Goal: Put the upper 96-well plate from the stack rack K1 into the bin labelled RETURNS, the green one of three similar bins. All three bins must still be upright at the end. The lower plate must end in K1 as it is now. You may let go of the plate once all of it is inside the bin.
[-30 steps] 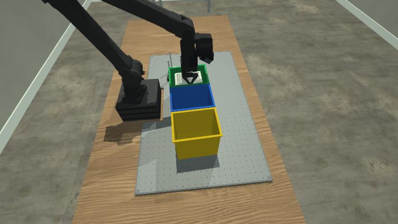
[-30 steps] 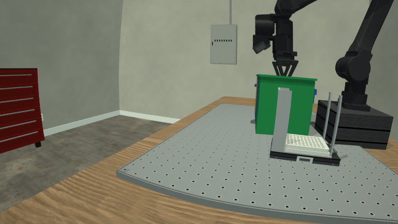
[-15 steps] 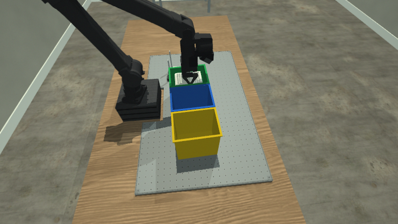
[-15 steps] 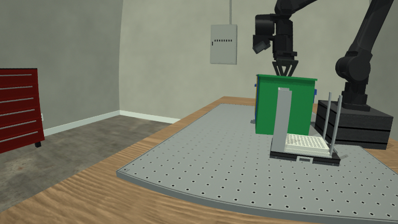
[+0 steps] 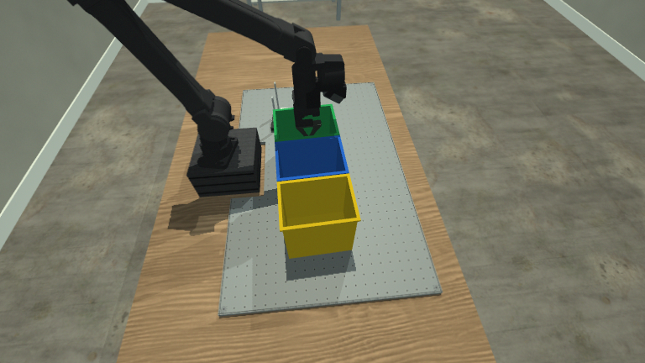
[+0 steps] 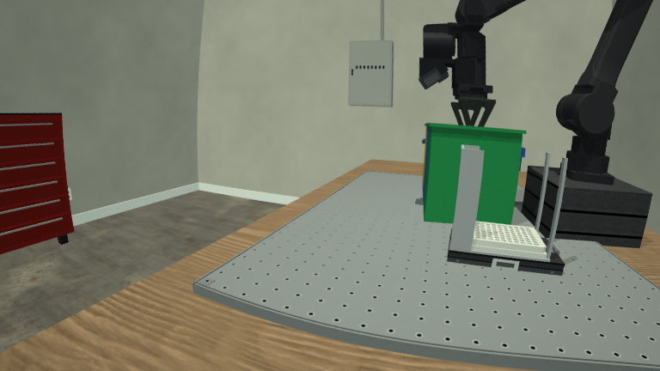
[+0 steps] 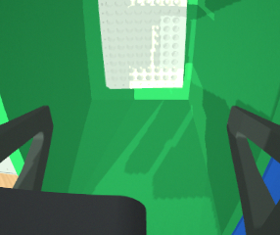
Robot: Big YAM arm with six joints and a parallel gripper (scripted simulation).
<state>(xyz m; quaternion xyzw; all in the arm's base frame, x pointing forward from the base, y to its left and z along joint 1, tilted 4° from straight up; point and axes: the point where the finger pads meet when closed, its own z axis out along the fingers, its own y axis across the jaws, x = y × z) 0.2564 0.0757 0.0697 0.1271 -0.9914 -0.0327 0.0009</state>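
The green bin (image 5: 306, 118) stands upright at the far end of a row of three bins. In the wrist view a white 96-well plate (image 7: 143, 29) lies at the bottom of the green bin (image 7: 147, 124), well below my fingers. My gripper (image 5: 309, 127) hangs over the bin's mouth with its fingers open and nothing between them; it also shows in the side view (image 6: 472, 116) and the wrist view (image 7: 143, 157). The stack rack K1 (image 6: 506, 230) stands beside the green bin (image 6: 472, 174) and holds one white plate (image 6: 508, 238) low on its base.
A blue bin (image 5: 311, 158) and a yellow bin (image 5: 317, 213) stand upright in line with the green one on the grey perforated plate. The arm's black base (image 5: 226, 164) stands left of the bins. A red drawer cabinet (image 6: 31, 179) stands off the table.
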